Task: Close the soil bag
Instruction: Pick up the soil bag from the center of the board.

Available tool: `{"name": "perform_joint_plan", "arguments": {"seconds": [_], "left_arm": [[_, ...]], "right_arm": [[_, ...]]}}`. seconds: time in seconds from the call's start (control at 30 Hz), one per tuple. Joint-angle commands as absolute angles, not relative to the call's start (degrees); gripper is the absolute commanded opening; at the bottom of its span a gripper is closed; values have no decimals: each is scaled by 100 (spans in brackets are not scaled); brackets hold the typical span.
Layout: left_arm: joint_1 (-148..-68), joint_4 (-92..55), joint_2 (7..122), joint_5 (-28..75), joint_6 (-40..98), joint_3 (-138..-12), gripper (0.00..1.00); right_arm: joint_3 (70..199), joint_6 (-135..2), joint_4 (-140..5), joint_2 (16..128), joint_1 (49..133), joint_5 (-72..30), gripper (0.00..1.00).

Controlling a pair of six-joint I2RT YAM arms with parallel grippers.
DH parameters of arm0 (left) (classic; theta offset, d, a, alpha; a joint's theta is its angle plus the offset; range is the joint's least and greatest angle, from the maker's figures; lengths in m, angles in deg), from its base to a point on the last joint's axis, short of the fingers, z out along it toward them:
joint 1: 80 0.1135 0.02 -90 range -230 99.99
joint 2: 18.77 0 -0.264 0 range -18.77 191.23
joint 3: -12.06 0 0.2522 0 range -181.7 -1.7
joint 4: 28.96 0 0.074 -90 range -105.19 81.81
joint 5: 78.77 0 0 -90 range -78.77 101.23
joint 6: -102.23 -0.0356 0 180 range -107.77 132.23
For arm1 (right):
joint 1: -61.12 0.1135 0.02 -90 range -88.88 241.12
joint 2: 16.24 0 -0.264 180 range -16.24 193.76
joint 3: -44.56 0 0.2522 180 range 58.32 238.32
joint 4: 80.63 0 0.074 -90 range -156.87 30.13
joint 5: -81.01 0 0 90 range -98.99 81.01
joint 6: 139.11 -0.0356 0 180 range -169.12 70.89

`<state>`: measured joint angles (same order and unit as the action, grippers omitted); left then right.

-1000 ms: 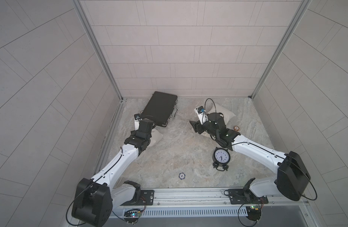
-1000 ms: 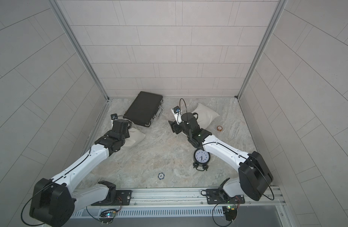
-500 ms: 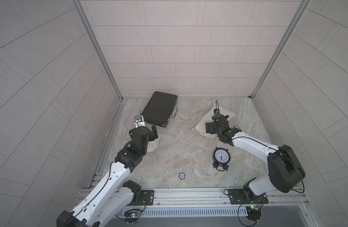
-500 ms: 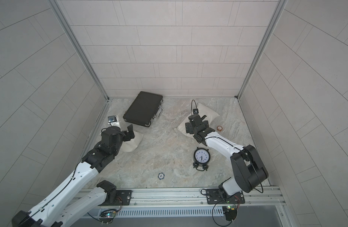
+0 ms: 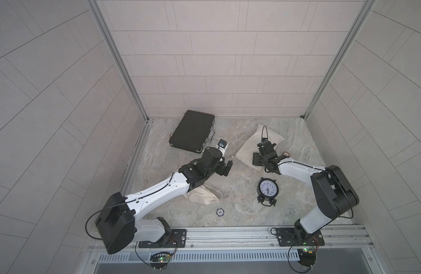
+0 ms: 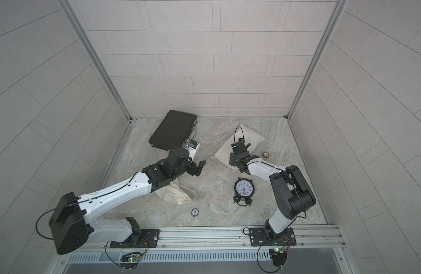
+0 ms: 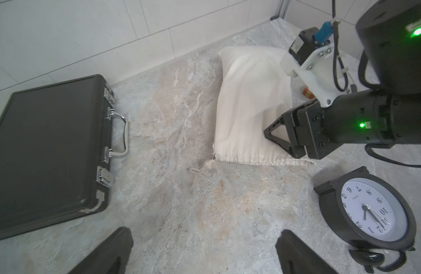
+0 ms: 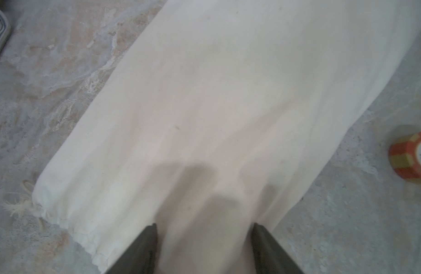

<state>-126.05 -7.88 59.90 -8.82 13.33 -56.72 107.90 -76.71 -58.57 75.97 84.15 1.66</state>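
At table [image 5: 228,142] 1 o'clock, right claw [image 8: 204,227] pinches bag [image 7: 247,95]; I steer wide-open left claw [image 7: 204,231] onto cord [image 7: 200,171].

Right hand [image 6: 233,160] low over soil bag [image 6: 252,138] mouth

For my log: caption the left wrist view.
Right tool at cream cloth drawstring bag; black briefcase, black alarm clock nearby.

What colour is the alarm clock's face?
White clock face, black numerals; best in the left wrist view.
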Motion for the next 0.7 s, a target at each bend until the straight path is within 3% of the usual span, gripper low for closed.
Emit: {"name": "perform_joint_plan", "arguments": {"seconds": [0.0,0.07,0.27,0.67], "left_arm": [[-12602,-969,6698,-688,1118,-6109,97],[-12570,-1022,7121,-806,958,-6326,96],[-12309,-1121,8207,-307,722,-6832,87],[-11969,-1320,9337,-46,229,-7494,86]], "right_arm": [[10716,-7741,-6042,7404,8410,-148,20],[10695,-7693,-6034,7260,8406,-114,0],[10614,-7594,-6036,6758,8406,-189,0],[10603,-7479,-6010,6488,8406,-311,0]]}}
